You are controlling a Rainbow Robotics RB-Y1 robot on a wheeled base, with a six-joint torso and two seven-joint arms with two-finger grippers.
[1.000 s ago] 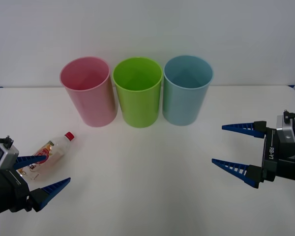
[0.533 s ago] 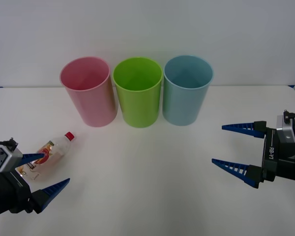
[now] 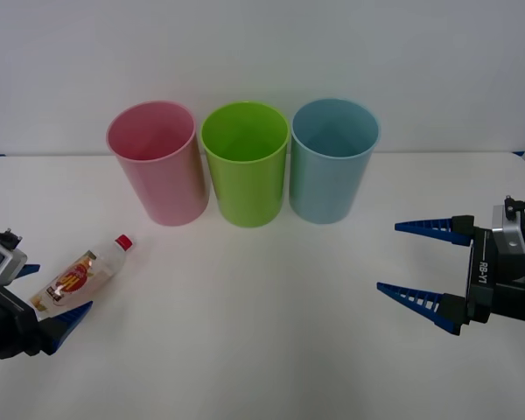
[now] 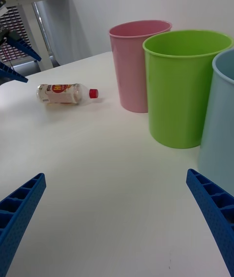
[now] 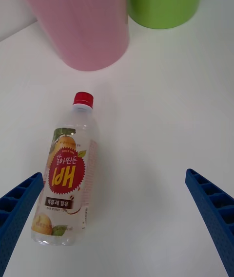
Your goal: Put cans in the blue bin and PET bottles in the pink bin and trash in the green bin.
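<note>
**Three bins, one bottle lying down, two open tools**

Three tall round plastic tubs stand in a row at the back of the white table (image 3: 271,297). The pink round plastic bin (image 3: 159,163) is on the robot's left. The lime-green round plastic bin (image 3: 245,163) is in the middle. The light-blue round plastic bin (image 3: 332,159) is on the robot's right. The three stand upright, close side by side.

One small clear plastic bottle with a red cap and a red, yellow and white label (image 3: 80,274) lies on its side on the table. It is near the pink bin, on the robot's left side, but it is apart from it. Its red cap (image 5: 83,99) points toward the pink bin.

The left tool (image 3: 46,296) hovers well above the left edge of the table, just beside the bottom end of the bottle. Its two blue ribbed fingers (image 5: 17,209) are spread wide. In the left wrist view the bottle lies between the two fingers, closer to one of them. The fingers do not touch it.

The right tool (image 3: 420,264) is on the right side of the table, well apart from the bottle and near the light-blue bin. Its blue fingers (image 4: 214,209) are spread wide too, and it holds nothing.
</note>
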